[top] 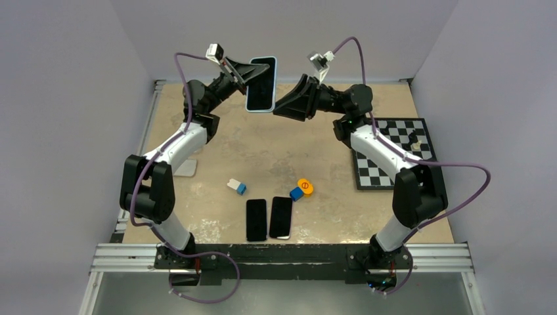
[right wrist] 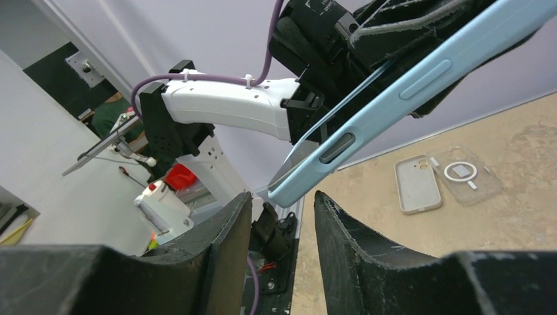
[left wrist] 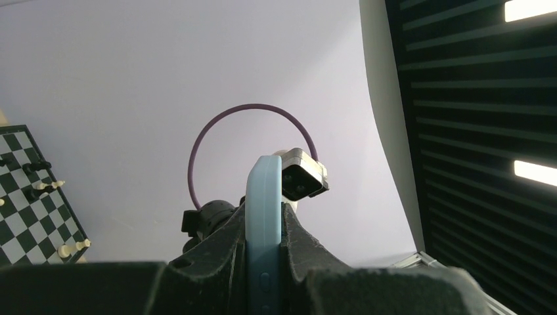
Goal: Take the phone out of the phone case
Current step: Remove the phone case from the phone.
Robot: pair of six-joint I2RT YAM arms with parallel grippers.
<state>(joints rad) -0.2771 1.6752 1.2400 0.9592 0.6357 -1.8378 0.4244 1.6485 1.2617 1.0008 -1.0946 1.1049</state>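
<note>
Top external: left pincer [top: 255,68] clamps the blue phone case [top: 261,88] above the table's [top: 276,151] far edge; right pincer [top: 284,105], parted, just beside it.

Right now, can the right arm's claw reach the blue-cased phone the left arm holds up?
Probably yes: the right claw is open beside the phone, nothing between them.

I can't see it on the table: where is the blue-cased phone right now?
In the top view the blue-cased phone is aloft at the far middle, clamped in the left gripper, with the open right gripper beside it.
</note>
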